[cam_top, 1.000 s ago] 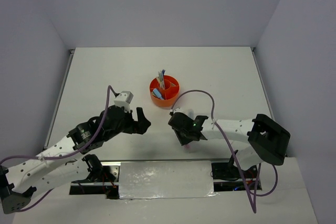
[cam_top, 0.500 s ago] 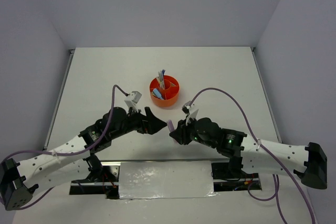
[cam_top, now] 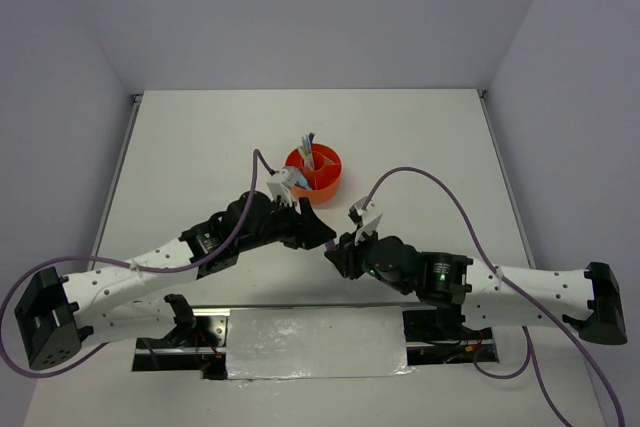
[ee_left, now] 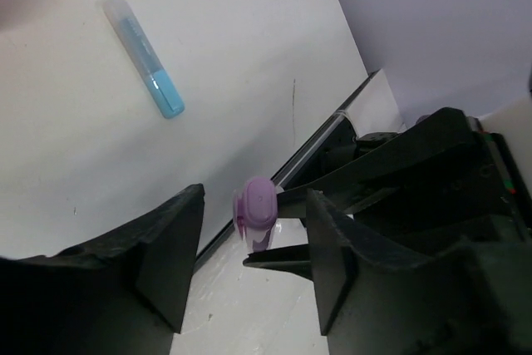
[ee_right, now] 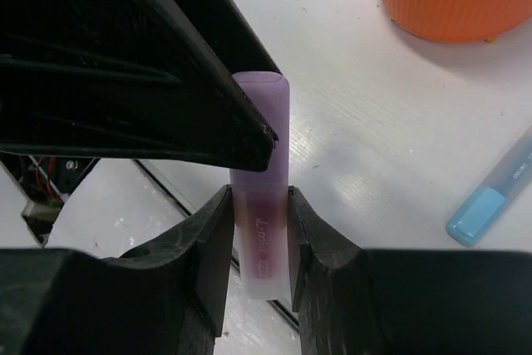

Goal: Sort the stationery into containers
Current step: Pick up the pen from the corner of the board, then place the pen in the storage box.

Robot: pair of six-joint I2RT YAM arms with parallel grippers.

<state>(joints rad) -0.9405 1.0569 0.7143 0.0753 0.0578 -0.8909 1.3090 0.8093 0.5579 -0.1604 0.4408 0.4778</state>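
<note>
My right gripper [ee_right: 259, 205] is shut on a pale purple marker [ee_right: 264, 239] and holds it well above the table, behind its near edge. My left gripper [ee_left: 253, 205] faces it, jaws apart on either side of the marker's rounded free end [ee_left: 256, 209], with a gap on each side. The two grippers meet front of centre, left gripper [cam_top: 322, 235] and right gripper [cam_top: 336, 252]. The orange organiser [cam_top: 330, 183] stands just behind them with several pens upright in it. A blue marker [ee_left: 150, 68] lies flat on the table, also seen as the blue marker [ee_right: 497, 195].
The organiser's ribbed orange wall [ee_right: 457, 14] is close beyond the held marker. The table's front edge with a metal strip [cam_top: 310, 342] runs in front of the grippers. Purple cables loop over both arms.
My left arm reached right to the right gripper, and its jaws came round the marker's end and narrowed. The right arm rose at the centre a second ago, then held still.
</note>
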